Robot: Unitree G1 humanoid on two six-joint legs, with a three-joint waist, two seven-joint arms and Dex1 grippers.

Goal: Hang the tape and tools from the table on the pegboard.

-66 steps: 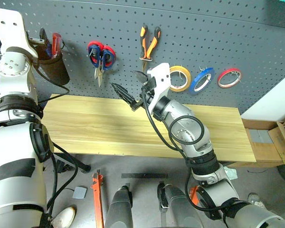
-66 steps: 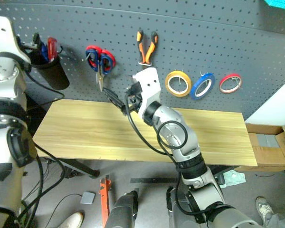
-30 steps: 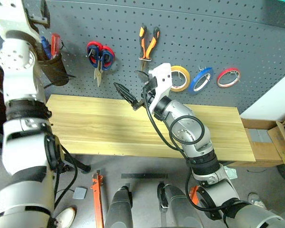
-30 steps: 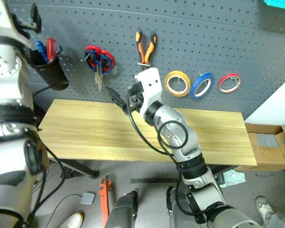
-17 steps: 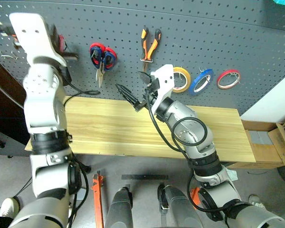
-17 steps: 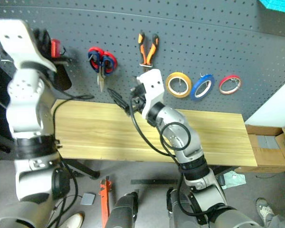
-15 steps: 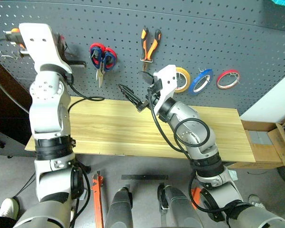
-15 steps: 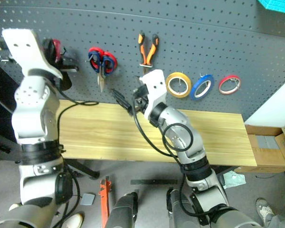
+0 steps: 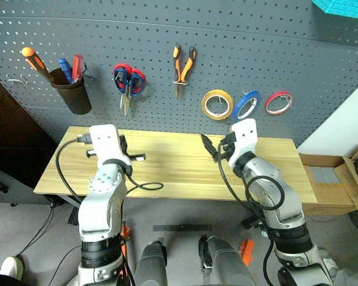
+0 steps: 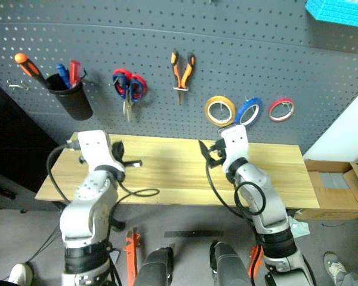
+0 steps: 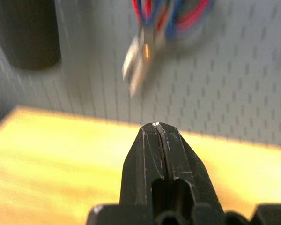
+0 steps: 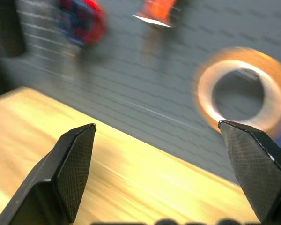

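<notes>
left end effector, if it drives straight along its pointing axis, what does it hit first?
Probably the pegboard just below the scissors. The shut left end effector points level over the table, nothing between; depth is unclear.

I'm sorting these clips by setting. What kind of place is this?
Probably a workshop or tool bench: a grey pegboard hung with pliers, scissors and tape rolls, above a wooden table.

Blue tape (image 9: 246, 105), dark grey pegboard (image 9: 298, 65)
</notes>
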